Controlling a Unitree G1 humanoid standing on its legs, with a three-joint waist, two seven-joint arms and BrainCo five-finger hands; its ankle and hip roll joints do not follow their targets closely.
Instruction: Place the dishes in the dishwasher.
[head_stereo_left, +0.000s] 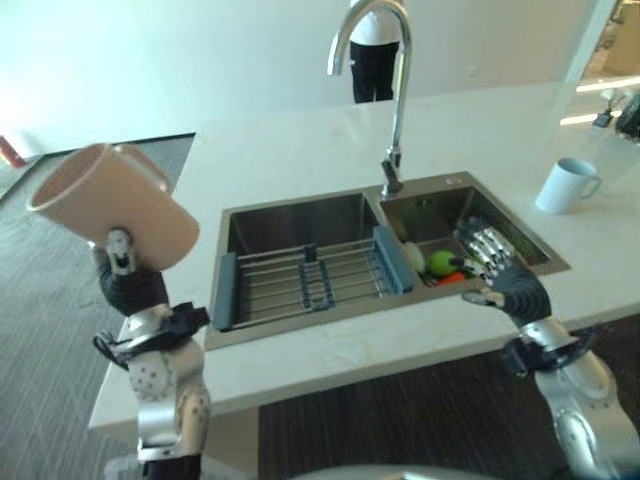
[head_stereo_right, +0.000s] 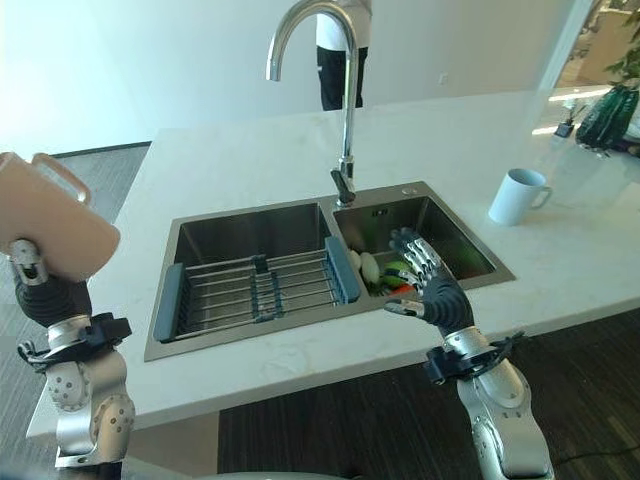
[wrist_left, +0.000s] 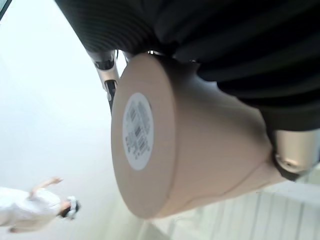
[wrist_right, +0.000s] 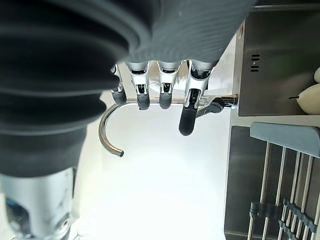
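Observation:
A beige mug (head_stereo_left: 115, 203) is held up at the left of the counter, tilted with its mouth toward the upper left; my left hand (head_stereo_left: 125, 280) is shut on it from below. Its flat base with a round sticker (wrist_left: 138, 131) shows in the left wrist view. My right hand (head_stereo_right: 432, 288) hovers open over the front rim of the right sink basin, fingers (wrist_right: 187, 106) straight. In that basin lie a green and a red item (head_stereo_left: 445, 266) and a pale pear-like fruit. A white mug (head_stereo_left: 567, 185) stands on the counter at the right.
A double steel sink (head_stereo_left: 250, 230) is set in the white counter (head_stereo_left: 300, 140), with a tall curved tap (head_stereo_left: 398, 90) behind it. A grey-edged wire rack (head_stereo_left: 310, 277) spans the left basin. A person (head_stereo_left: 375, 55) stands beyond the counter. Dark floor lies below the counter's front edge.

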